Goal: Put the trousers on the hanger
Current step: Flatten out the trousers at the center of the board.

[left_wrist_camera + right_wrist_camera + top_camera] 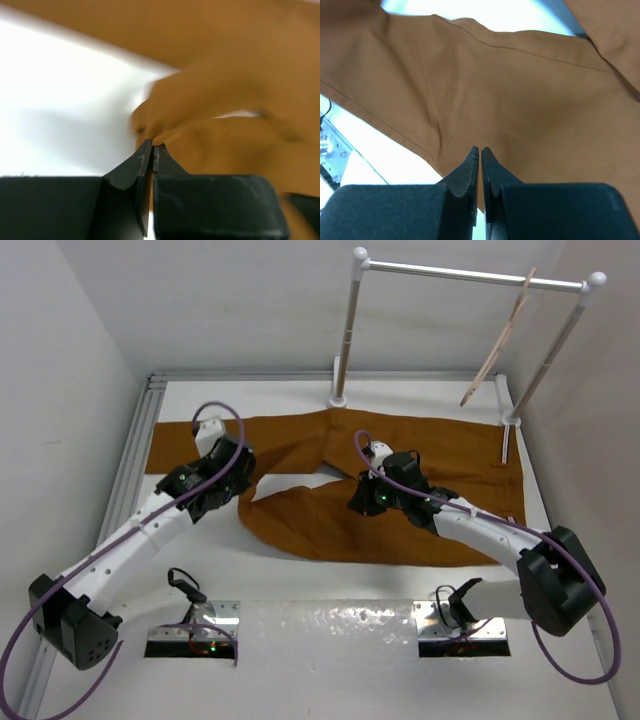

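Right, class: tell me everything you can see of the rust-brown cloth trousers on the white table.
The long rust-brown cloth trousers lie spread on the white table, waist toward the right, one leg stretched left along the far edge, the other folded nearer. The fabric looks soft and matte, with seams and creases. The left tool is shut, pinching a bunched fold at a leg's edge; the right tool is shut above cloth near the crotch.

The rust-brown trousers (300,440) lie spread across the worktop (300,585), legs pointing left; the thin pale beige hanger (500,340) hangs tilted on the rail (470,275).
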`<action>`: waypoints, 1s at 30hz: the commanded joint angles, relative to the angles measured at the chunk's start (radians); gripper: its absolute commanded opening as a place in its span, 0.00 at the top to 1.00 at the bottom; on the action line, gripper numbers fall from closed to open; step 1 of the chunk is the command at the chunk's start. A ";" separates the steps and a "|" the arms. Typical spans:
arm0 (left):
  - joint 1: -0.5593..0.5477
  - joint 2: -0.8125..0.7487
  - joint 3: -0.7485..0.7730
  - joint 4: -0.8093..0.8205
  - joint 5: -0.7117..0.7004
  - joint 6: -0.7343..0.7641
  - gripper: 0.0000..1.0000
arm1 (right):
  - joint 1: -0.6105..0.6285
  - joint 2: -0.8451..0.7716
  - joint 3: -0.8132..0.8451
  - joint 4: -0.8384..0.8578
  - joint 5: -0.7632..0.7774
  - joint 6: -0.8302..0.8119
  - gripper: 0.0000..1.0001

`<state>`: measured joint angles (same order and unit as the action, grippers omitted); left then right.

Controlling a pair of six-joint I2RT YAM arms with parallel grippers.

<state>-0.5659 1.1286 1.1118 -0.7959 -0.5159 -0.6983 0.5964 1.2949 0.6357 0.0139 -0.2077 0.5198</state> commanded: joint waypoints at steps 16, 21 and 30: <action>0.014 -0.027 -0.060 -0.094 -0.165 0.119 0.54 | 0.002 0.029 0.002 0.029 0.007 -0.007 0.95; -0.018 -0.036 0.092 -0.113 -0.124 0.324 0.77 | 0.002 0.023 0.002 0.023 0.025 -0.010 0.95; -0.182 -0.072 -0.048 0.004 -0.047 0.373 1.00 | 0.002 0.004 -0.017 0.038 0.099 0.011 1.00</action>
<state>-0.6914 1.0454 1.1481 -0.8886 -0.6807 -0.3878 0.5964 1.3235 0.6327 0.0196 -0.1596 0.5232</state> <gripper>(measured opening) 0.010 0.002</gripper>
